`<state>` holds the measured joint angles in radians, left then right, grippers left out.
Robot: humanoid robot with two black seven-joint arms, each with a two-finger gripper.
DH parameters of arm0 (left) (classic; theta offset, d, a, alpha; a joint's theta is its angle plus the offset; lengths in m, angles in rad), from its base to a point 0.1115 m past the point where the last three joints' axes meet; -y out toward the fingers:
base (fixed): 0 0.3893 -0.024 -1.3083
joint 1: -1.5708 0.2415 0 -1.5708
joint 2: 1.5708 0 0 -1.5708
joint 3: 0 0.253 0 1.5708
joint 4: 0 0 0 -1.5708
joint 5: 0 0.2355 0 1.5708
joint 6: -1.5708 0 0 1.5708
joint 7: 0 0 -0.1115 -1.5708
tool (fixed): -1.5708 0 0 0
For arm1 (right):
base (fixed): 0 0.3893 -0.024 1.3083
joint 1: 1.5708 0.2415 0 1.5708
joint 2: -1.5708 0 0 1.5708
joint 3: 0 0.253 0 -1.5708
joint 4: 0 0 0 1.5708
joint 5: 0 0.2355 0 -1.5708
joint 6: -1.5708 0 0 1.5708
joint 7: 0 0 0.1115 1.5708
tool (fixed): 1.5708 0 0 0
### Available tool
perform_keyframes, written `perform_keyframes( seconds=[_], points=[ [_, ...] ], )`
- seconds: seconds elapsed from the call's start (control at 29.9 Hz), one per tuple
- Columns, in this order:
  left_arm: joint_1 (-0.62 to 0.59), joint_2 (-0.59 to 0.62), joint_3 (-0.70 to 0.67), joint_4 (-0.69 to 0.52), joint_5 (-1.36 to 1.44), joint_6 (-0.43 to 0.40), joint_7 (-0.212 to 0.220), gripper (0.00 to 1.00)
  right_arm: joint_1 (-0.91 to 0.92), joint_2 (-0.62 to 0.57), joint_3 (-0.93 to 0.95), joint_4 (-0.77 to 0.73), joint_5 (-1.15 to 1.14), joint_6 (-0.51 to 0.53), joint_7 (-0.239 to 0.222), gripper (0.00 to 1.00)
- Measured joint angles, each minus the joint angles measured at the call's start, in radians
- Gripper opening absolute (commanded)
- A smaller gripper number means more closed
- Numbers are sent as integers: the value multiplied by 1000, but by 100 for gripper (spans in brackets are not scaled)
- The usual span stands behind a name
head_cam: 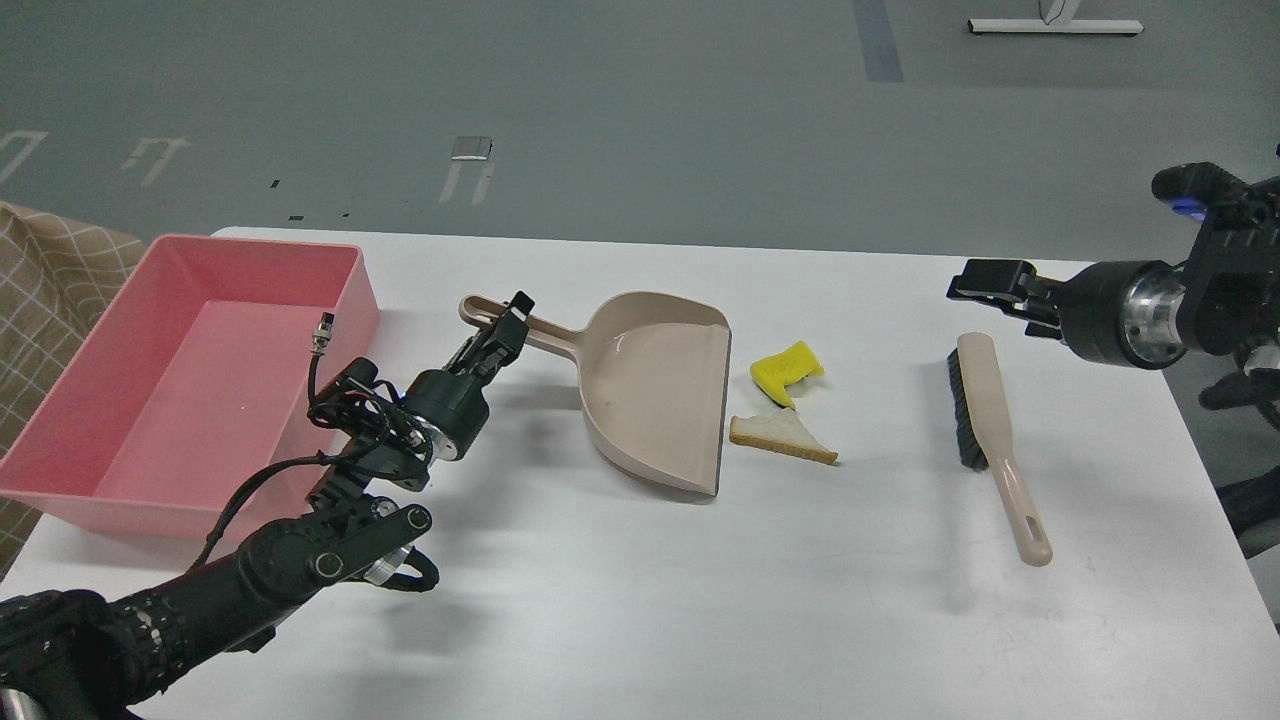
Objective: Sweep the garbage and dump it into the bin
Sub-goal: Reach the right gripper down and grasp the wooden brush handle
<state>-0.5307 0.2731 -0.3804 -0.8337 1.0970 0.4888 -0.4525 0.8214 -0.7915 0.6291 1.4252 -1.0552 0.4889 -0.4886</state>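
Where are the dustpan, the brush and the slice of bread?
dustpan [655, 385], head view, on the middle of its scoop.
brush [985, 395], head view, on its beige back beside the bristles.
slice of bread [782, 434], head view, on its white face.

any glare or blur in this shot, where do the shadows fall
Head view: sharp throughout, no motion blur; a soft glare patch inside the dustpan; faint, diffuse shadows lie beside the brush, the bread slice and the left gripper on the white table.
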Motion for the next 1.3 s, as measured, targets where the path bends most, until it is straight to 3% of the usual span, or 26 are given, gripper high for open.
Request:
perform_keyframes(
  seconds=[0.33, 0.57, 0.84, 0.97, 1.04, 1.2, 1.3],
  points=[
    [-5, 2, 35, -1, -2, 1, 0, 0, -118, -146, -45, 156, -32, 0, 0, 94],
    [-14, 0, 37, -1, -2, 0, 0, 0, -220, -154, -54, 185, -95, 0, 0, 92],
    [-15, 0, 37, -1, -2, 0, 0, 0, -250, -148, -58, 187, -107, 0, 0, 81],
    [-15, 0, 37, -1, -2, 0, 0, 0, -255, -140, -58, 187, -106, 0, 0, 73],
    [-15, 0, 37, -1, -2, 0, 0, 0, -256, -134, -58, 187, -106, 0, 0, 60],
    [-15, 1, 37, -1, -2, 0, 0, 0, -258, -131, -60, 186, -106, 0, 0, 55],
    [-15, -1, 37, -1, -2, 0, 0, 0, -258, -130, -60, 186, -106, 0, 0, 45]
  ],
)
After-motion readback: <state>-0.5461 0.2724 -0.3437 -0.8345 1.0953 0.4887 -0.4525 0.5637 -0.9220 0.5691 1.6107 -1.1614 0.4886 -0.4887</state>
